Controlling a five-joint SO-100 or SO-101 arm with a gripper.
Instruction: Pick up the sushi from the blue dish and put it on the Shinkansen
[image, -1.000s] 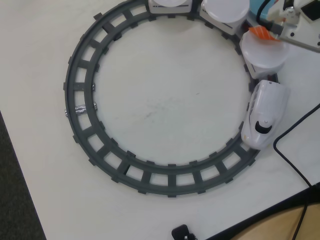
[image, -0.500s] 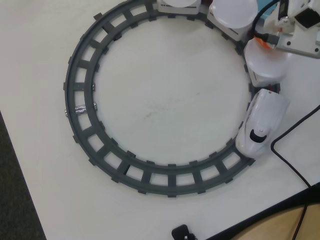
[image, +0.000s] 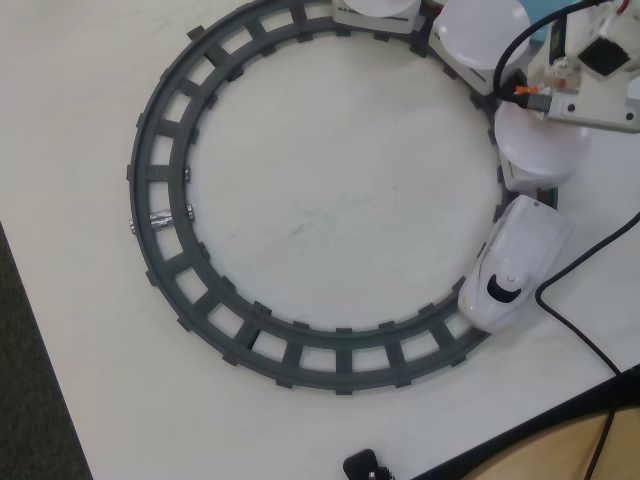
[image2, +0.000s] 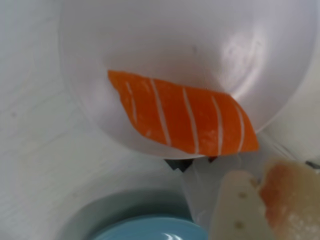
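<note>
At the far left of the overhead view, a strip of dark floor (image: 25, 400) borders your white table (image: 90, 120). The dark grey ring track (image: 160, 220) fills the middle, with a small silver piece (image: 160, 217) on its left side. A small black object (image: 365, 466) sits at the bottom edge.

Moving right, three cars with white round plates curve along the top of the ring: one plate is cut by the top edge (image: 375, 8), the next (image: 480, 28) is beside it, and the last (image: 540, 150) is coupled just behind the Shinkansen (image: 512, 265). The train stands on the lower right of the track, nose pointing down and to the left.

Your white arm (image: 590, 75) reaches in from the upper right over that last plate. A black cable (image: 590, 325) trails across the table to its right. The claw (image: 528, 92) is tucked beneath the arm, where a sliver of orange shows.

In the wrist view, the orange striped sushi piece (image2: 182, 120) lies on the white plate (image2: 150, 45), near its lower rim. The blue dish (image2: 145, 229) peeks in at the bottom. At the lower right, a blurred pale and reddish shape (image2: 260, 200) is too soft to identify. You cannot tell how wide the claw stands or whether it grips anything.
</note>
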